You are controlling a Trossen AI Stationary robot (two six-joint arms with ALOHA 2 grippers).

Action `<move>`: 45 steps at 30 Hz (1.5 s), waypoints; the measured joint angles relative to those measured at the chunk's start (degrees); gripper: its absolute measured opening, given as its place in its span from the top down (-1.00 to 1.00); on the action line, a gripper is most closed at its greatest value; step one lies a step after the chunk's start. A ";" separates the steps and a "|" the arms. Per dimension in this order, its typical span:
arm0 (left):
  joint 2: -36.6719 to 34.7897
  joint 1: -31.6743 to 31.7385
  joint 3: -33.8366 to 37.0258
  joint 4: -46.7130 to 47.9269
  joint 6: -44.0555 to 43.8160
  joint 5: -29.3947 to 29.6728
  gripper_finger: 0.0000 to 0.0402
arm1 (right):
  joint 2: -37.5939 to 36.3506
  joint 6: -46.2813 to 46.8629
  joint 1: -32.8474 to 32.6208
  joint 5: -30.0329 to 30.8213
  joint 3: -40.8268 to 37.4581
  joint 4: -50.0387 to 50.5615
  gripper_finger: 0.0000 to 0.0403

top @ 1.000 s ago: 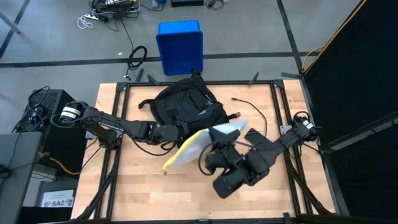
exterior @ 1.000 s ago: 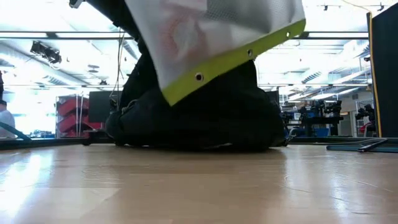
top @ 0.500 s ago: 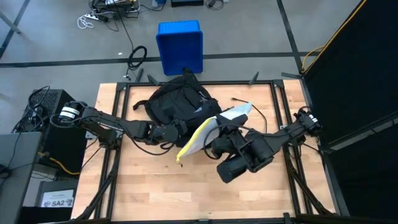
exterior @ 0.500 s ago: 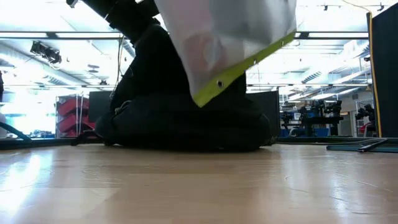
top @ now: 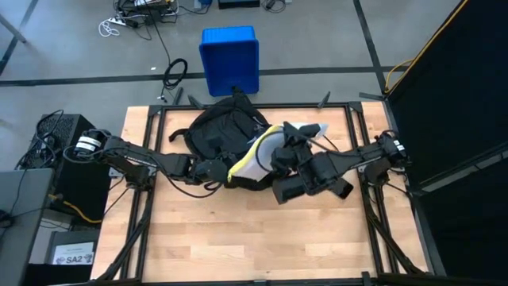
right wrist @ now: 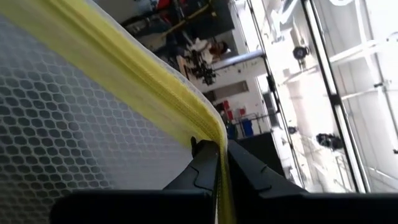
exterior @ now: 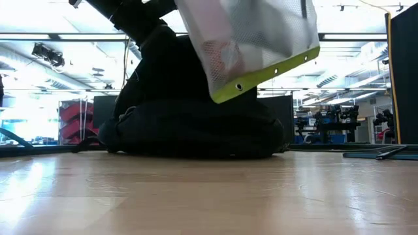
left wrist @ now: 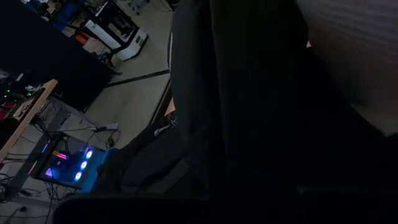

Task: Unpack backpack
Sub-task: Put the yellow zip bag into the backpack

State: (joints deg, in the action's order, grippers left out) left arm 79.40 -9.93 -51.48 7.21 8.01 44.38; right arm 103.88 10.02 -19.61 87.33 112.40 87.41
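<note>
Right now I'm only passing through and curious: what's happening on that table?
A two-armed robot is unpacking a black backpack. The right tool is shut on the yellow-edged rim of a white mesh pouch, holding it in the air over the bag's near side. The left tool is shut against the backpack's front edge, apparently steadying it. A blue bin stands on the floor beyond the table.

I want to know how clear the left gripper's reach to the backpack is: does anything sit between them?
Nothing visible does. The left gripper, shut, is right against the backpack at its near edge. The mesh pouch with a yellow edge, held by the right gripper, hangs over the backpack's right side, not between them.
</note>
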 joint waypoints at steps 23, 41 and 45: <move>0.02 0.06 -0.12 -3.55 -1.30 -0.04 1.00 | 1.88 4.63 0.12 -17.77 -11.11 -12.45 1.00; 0.04 0.02 -0.13 -7.37 -2.32 -1.41 1.00 | 1.87 2.24 -1.03 -39.75 -28.17 -39.15 1.00; 0.04 -0.01 -0.13 -10.06 -2.20 -3.64 1.00 | 1.87 -2.73 -0.21 -41.53 -29.11 -46.43 1.00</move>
State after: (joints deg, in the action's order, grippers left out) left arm 79.44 -9.93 -51.62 -2.85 5.81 40.74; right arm 105.75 7.29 -19.82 45.81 83.29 40.98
